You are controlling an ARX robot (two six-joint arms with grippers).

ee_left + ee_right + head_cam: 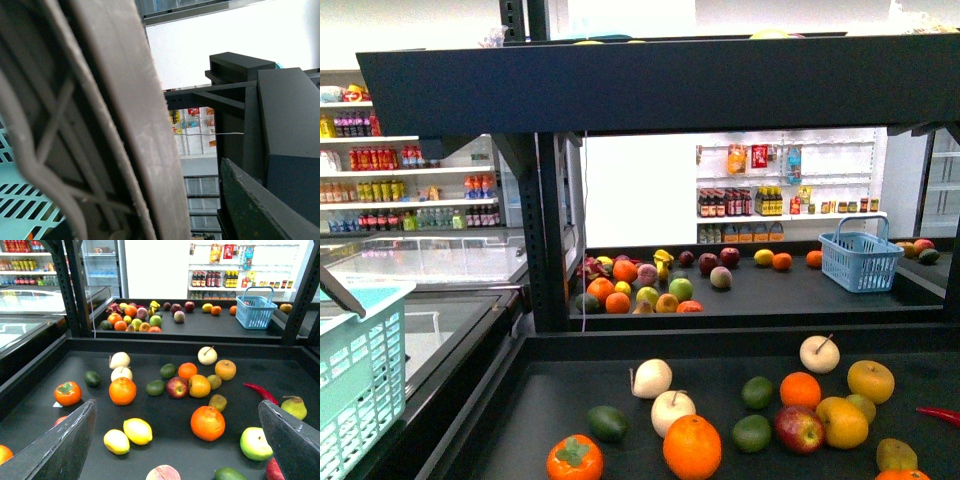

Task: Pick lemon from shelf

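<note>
Two bright yellow lemons lie side by side on the shelf's black lower deck (165,412) in the right wrist view, the larger lemon (137,431) beside a smaller one (116,441). My right gripper (176,407) hangs open above the deck. Its fingers (60,450) stand wide apart, and the lemons lie close to the left one. Neither lemon shows in the front view, where the shelf (650,85) fills the frame. My left gripper (192,215) is shut on the grey handle (125,130) of a teal basket (360,380).
Around the lemons lie oranges (207,423), a red apple (177,387), a green apple (256,443), avocados and a red chilli (260,392). A blue basket (860,260) and more fruit sit on the far deck. A glass-topped freezer (430,265) is on the left.
</note>
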